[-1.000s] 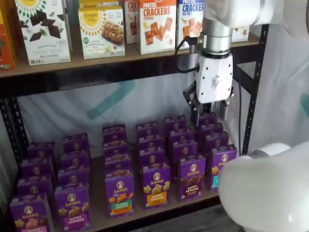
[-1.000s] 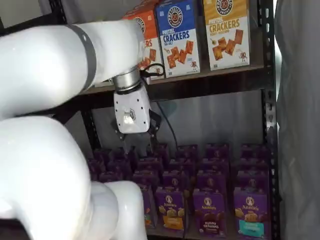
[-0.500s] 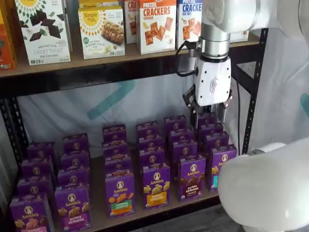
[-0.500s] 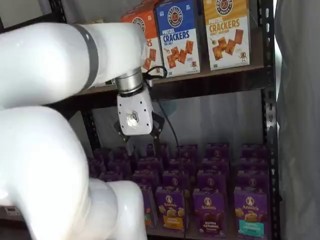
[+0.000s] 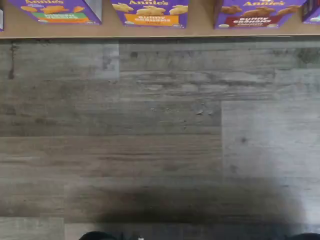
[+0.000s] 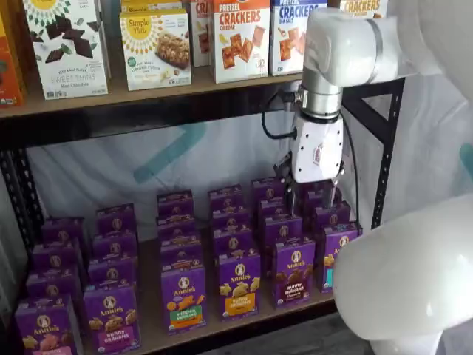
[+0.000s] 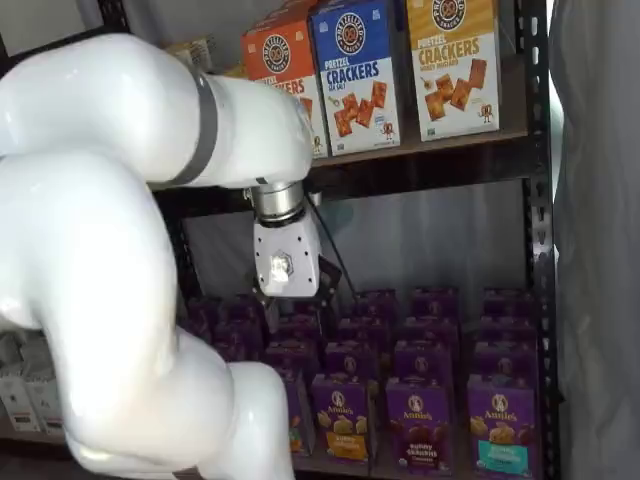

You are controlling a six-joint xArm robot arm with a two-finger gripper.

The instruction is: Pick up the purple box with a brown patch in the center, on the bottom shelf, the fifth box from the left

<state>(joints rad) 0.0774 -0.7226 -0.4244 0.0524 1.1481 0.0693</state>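
Gripper: the gripper (image 6: 313,194) is hanging from the white arm (image 7: 120,200) over the back rows of purple cartons on the bottom shelf (image 6: 151,325); its black fingers are blending into the dark boxes behind, but they are apart.
Front row: the purple box (image 6: 293,271) is standing upright at the shelf's front edge, below and in front of the gripper, not touching it.
Its neighbours: an orange-banded carton (image 6: 239,283) is sitting just beside it on one side, a teal-patched carton (image 6: 336,251) on the other.
Wrist view: the purple box (image 5: 257,12) is showing at the shelf lip, above grey plank flooring (image 5: 160,130).
Farther up: cracker boxes (image 6: 240,38) are lining the higher board.
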